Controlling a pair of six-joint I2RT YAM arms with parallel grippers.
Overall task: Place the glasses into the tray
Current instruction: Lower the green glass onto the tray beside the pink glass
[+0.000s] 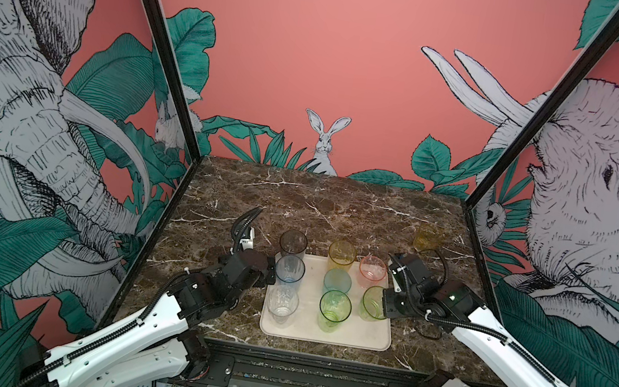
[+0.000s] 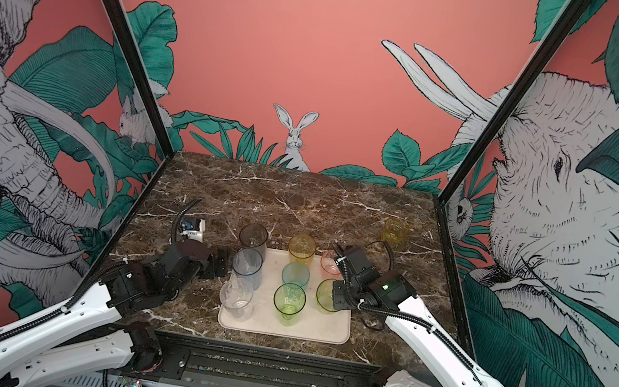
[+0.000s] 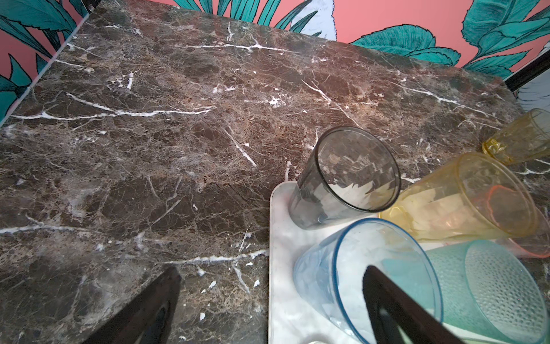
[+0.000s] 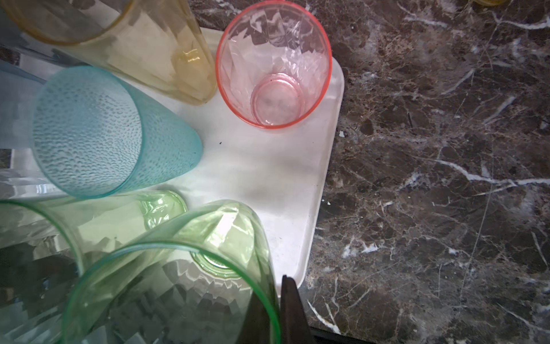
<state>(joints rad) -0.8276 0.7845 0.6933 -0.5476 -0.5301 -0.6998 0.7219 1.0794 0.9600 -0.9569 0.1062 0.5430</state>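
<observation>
In both top views the left gripper [image 1: 270, 274] hangs with jaws wide apart beside the blue glass [image 1: 290, 269] at the left edge of the tray [image 1: 323, 333], which carries eight glasses [image 1: 337, 281]. The right gripper [image 4: 281, 300] is pinched on the rim of the short green glass [image 1: 372, 303]. A short amber glass [image 1: 427, 238] stands apart on the marble table [image 1: 340, 203].

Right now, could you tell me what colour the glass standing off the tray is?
The glass is amber-yellow; clearest in a top view.

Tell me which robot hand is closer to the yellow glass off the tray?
Right. The right gripper, pinching a green glass, sits in front of the yellow glass; the left gripper is across the tray.
</observation>
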